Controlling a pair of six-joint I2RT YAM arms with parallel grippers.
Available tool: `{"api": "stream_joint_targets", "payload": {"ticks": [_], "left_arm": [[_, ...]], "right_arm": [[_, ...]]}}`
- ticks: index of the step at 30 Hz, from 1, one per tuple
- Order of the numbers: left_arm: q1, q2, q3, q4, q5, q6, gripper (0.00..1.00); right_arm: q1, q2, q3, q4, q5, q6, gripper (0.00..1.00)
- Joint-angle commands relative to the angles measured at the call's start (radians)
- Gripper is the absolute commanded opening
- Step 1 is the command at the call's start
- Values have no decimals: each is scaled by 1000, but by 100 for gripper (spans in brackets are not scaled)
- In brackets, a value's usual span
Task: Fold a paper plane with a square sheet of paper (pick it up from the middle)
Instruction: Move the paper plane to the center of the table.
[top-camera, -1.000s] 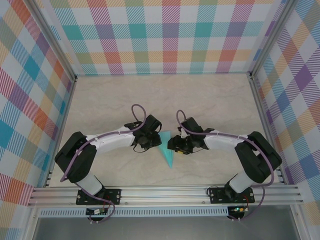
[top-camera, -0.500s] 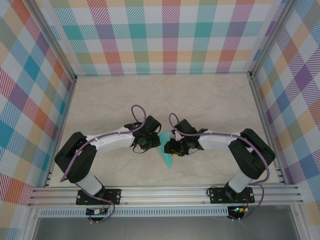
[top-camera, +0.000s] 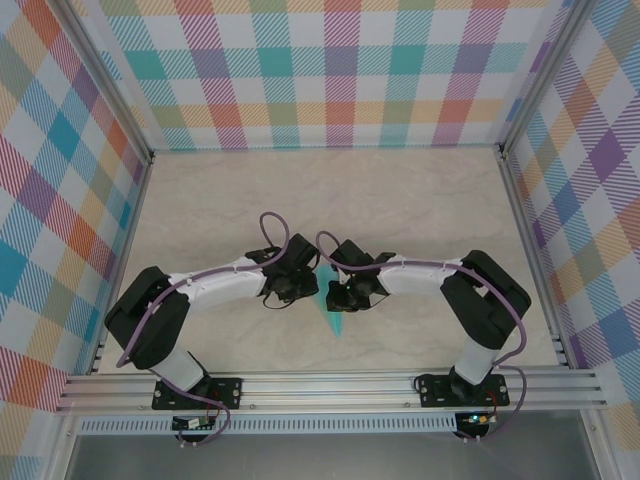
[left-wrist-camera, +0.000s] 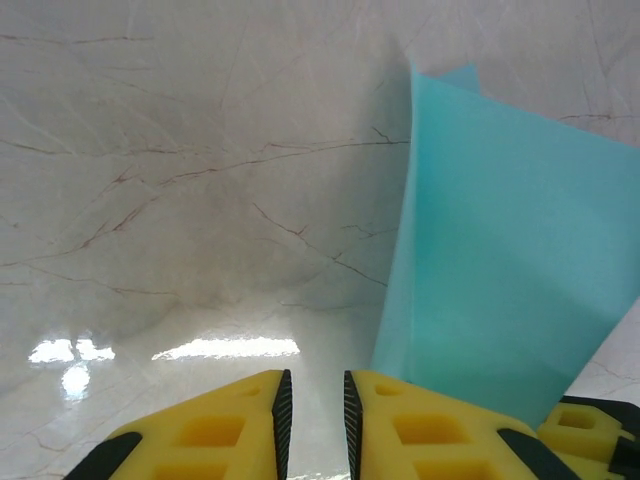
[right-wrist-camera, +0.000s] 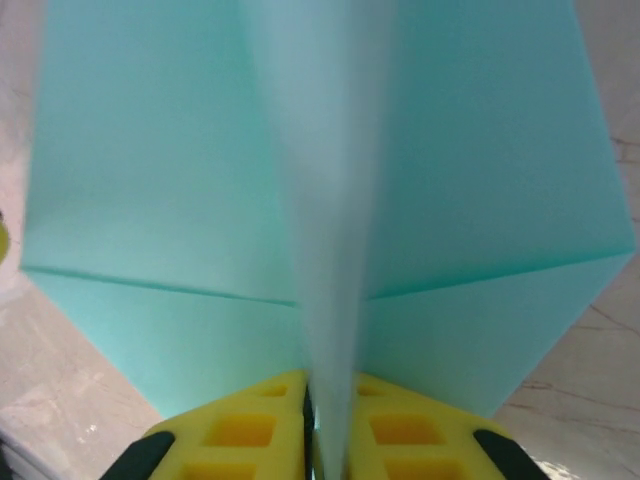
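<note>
The plane (right-wrist-camera: 180, 150) is showing as thin, smooth, matt cyan paper with sharp creases, its middle fold sitting between the right fingers (right-wrist-camera: 240, 435). Those fingers are looking like moulded yellow plastic, matt, with recessed pockets. The left fingers (left-wrist-camera: 220, 420) are looking the same, with dark ribbed inner faces. Ahead of the left fingers the table (left-wrist-camera: 180, 200) is gleaming, a polished, stone-like cream surface with brown veins, throwing back lamp glare just before the fingertips. To their right the paper is catching no shine. Behind both pairs of fingers, the rail (top-camera: 330, 385) is reading as brushed metal.
</note>
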Motion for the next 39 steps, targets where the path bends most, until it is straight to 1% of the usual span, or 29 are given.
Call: {"api": "stream_joint_targets", "payload": {"ticks": [1,6,10,12,16,24,31,34,39], "left_arm": [[6,-56,-21,2,-36,-11,25],[6,-166,-53,-52,-147,-10,31],[14,-259,-87,-86,-231,-9,34],[22,-307,-108,-101,-264,-14,35],[42,-396,-155,-128,-308,-27,38],[88,-528,-236,-161,-323,-36,44],[108,-561,-260,-178,-318,-37,45],[112,-568,-264,-180,-318,-34,46],[118,-566,-279,-163,-302,-38,47]], "right_arm": [[18,-1,52,-97,75,-27,10],[18,-29,142,-249,225,-58,5],[10,-26,230,-364,343,-80,5],[-2,-7,276,-408,372,-82,6],[-28,57,355,-457,371,-89,6],[-38,190,446,-457,324,-56,7],[-39,259,460,-438,299,-26,11],[-39,277,465,-436,294,-20,14],[-39,293,468,-438,294,-8,16]]}}
